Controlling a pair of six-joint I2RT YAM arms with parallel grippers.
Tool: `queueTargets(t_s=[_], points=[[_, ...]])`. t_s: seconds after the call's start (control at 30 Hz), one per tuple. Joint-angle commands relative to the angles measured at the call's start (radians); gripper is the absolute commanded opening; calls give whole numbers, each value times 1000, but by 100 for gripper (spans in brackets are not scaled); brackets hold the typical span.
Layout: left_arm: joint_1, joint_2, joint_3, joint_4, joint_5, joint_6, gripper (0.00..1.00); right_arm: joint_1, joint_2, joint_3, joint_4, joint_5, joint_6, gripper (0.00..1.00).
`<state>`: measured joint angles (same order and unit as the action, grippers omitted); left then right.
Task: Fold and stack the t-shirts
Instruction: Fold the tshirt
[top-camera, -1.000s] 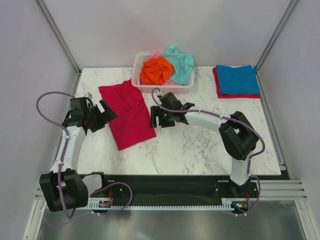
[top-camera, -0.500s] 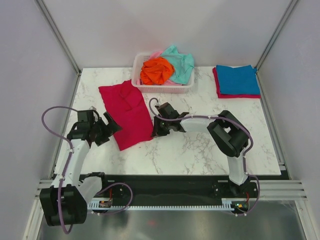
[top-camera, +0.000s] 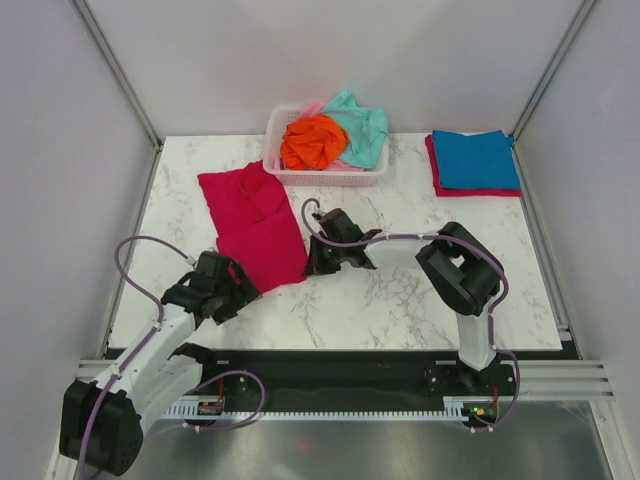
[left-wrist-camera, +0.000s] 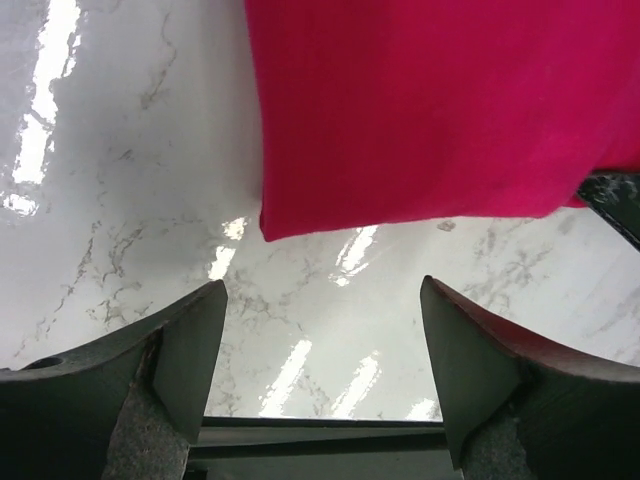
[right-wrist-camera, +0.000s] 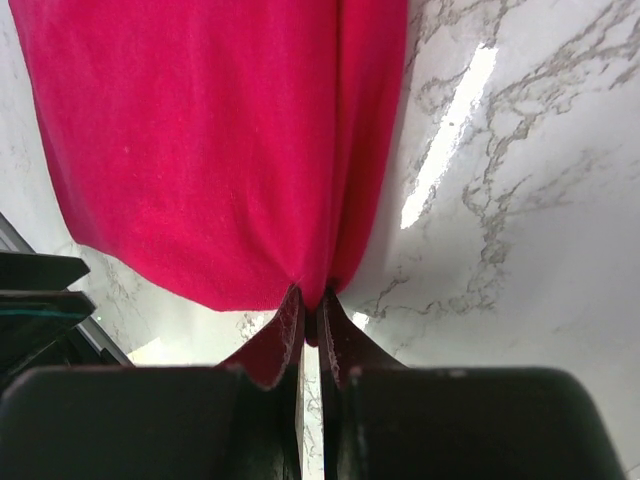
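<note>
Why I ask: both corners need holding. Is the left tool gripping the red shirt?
No, the left tool stands open, and the red shirt lies ahead of it, untouched.

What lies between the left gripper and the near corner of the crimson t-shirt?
Nothing visible. Only bare marble table lies between the open left gripper and the crimson t-shirt corner. The right gripper is shut on its hem, off to the side.

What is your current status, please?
Right gripper shut on crimson shirt edge. Left gripper open, just short of its corner. Nothing blocking.
</note>
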<state>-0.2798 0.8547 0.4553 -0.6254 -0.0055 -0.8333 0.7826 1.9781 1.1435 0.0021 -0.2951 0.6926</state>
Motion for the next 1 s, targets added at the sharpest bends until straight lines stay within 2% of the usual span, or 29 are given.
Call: queueTargets(t_s=[0.0, 0.13, 0.43, 0.53, 0.57, 0.6, 0.63, 0.7, 0.73, 0.8, 0.97], points=[[-16, 1, -47, 42, -96, -89, 85, 3, -18, -33, -25, -10, -18, 3], [-16, 0, -73, 107, -151, -86, 77, 3, -9, -42, -11, -21, -13, 2], [-16, 46, -96, 211, -172, -81, 66, 3, 16, -50, -10, -33, -11, 0], [-16, 44, -104, 223, -183, -70, 54, 3, 25, -51, -10, -38, -11, 0], [-16, 46, -113, 228, -182, -70, 45, 4, 28, -53, 15, -38, -11, 0], [-16, 41, -118, 236, -177, -70, 42, 3, 33, -51, 16, -38, -10, 0], [-16, 38, -133, 256, -165, -72, 31, 3, 36, -54, 18, -39, -11, 0], [-16, 33, -141, 279, -159, -70, 23, 4, 37, -60, 21, -39, -11, 0], [-16, 35, -136, 280, -156, -60, 12, 3, 38, -65, 22, -41, -11, 0], [-16, 38, -118, 279, -149, -40, 2, 4, 33, -77, 25, -42, -11, 0], [-18, -29, -44, 202, -27, -6, 2, 3, -43, -165, 35, -56, 2, 0]])
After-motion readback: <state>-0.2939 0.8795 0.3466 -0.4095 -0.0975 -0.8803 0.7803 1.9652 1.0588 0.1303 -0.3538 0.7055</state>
